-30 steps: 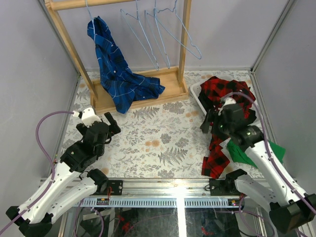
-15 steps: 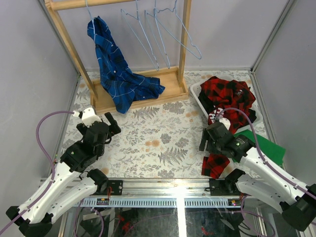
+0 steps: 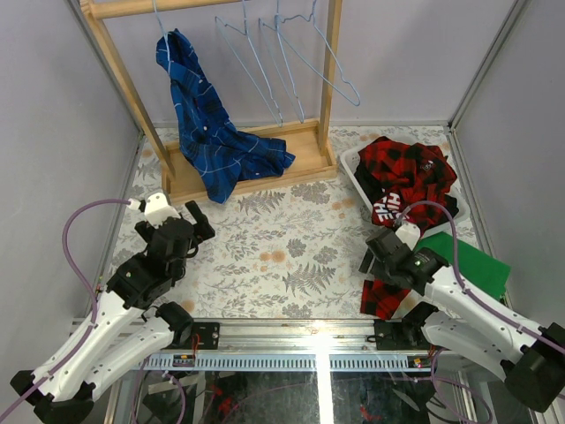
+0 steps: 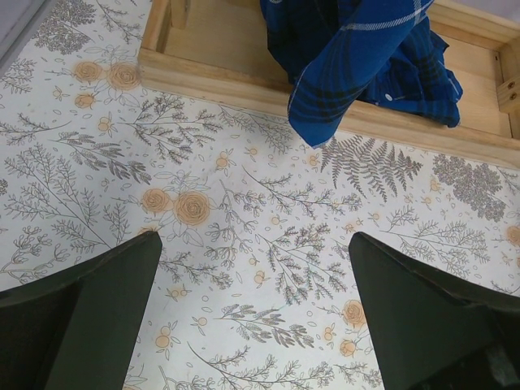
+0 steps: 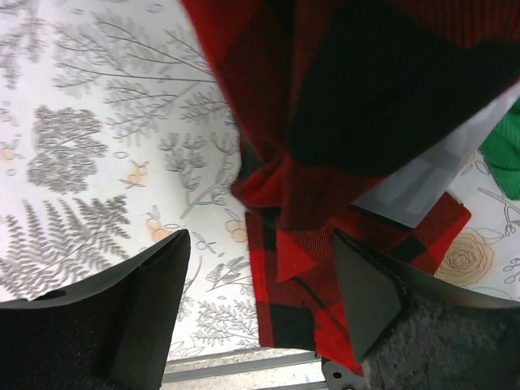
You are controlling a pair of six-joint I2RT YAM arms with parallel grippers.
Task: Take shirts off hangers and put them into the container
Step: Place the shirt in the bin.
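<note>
My right tool (image 3: pixel 375 261) sits low over the worktop (image 3: pixel 282 238) with its fingers apart and nothing clamped. In the wrist view, the loose tail of the red plaid shirt (image 5: pixel 309 244) lies between and just beyond the two fingers, bunched into a fold right ahead of the gap. Most of that shirt is piled in the basket (image 3: pixel 350 168) beyond the tool. The tail spills over the basket's near edge and runs down onto the worktop beneath the tool. A green cloth (image 3: pixel 468 265) lies off to the tool's right, close to the tail; I can't tell whether they touch.

I read the step in hand as gathering that tail and getting it inside. I'd nudge forward until the bunched fold sits deep between the fingers, then close on the thick part, not a single edge that could slip. Next comes a lift high enough for the dangling end to clear the rim, then a carry over the pile before letting go. I'd stay left of the green cloth so it doesn't come along, and lift gently so I don't drag the basket.

My left tool (image 3: pixel 199 221) hovers over the worktop, fingers wide apart and empty. The blue plaid shirt (image 4: pixel 357 57) is ahead of it, hung on its hanger (image 3: pixel 157 22) and draped over the wooden rack base (image 4: pixel 219 81).
</note>
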